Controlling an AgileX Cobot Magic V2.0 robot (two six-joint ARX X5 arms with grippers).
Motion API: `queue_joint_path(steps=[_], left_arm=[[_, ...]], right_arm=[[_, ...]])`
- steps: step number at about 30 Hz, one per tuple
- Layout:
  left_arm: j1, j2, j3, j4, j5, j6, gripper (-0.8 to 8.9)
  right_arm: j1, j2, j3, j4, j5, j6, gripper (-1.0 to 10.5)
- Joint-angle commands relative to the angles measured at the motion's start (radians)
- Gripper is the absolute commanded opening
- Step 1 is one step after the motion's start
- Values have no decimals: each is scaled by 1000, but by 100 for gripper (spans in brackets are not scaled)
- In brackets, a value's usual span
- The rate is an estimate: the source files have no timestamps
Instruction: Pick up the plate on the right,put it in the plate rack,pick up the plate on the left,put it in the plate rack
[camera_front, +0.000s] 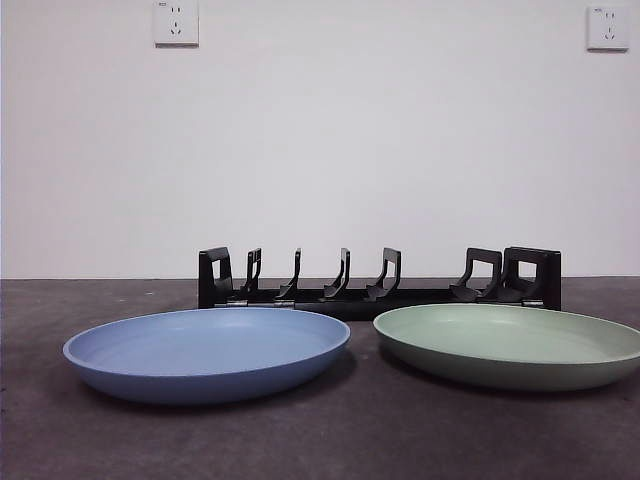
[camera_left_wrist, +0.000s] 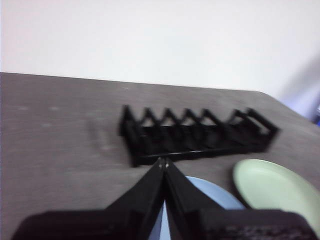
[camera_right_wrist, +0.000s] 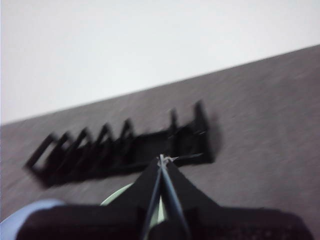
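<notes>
A blue plate (camera_front: 207, 352) lies flat on the dark table at the left, and a green plate (camera_front: 510, 343) lies flat at the right. Behind them stands the black plate rack (camera_front: 378, 281) with its row of curved prongs, holding nothing. Neither arm shows in the front view. My left gripper (camera_left_wrist: 163, 162) is shut, hovering above the blue plate (camera_left_wrist: 207, 192) with the rack (camera_left_wrist: 197, 134) beyond it and the green plate (camera_left_wrist: 272, 190) to the side. My right gripper (camera_right_wrist: 161, 159) is shut above the green plate (camera_right_wrist: 117, 196), facing the rack (camera_right_wrist: 125, 147); the blue plate's (camera_right_wrist: 25, 214) edge shows.
A white wall with two power sockets (camera_front: 176, 22) (camera_front: 608, 27) rises behind the table. The table's far edge (camera_left_wrist: 125, 81) runs close behind the rack.
</notes>
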Motion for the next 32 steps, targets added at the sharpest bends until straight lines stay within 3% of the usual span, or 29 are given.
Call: queue_joint_path(steps=[1,4,9,16,32], left_arm=[[3,67,77,-48,89,17,-7],[3,142,172,-129,173,61,-7],[3,249,331,-278,263,153,-7],[-13,358,515,-494,300,272,-7],[-106,449,593,-567,301,321,1]], right_arm=[[0,80,103,-79,-82,-61,-11],[0,173,224,-202,-168,-122,-11],[0,304,413,-413,-237,-230,-11],[1,439,591,-669,-296,-356,-11],[1,492,624,-737,-296,-373,3]])
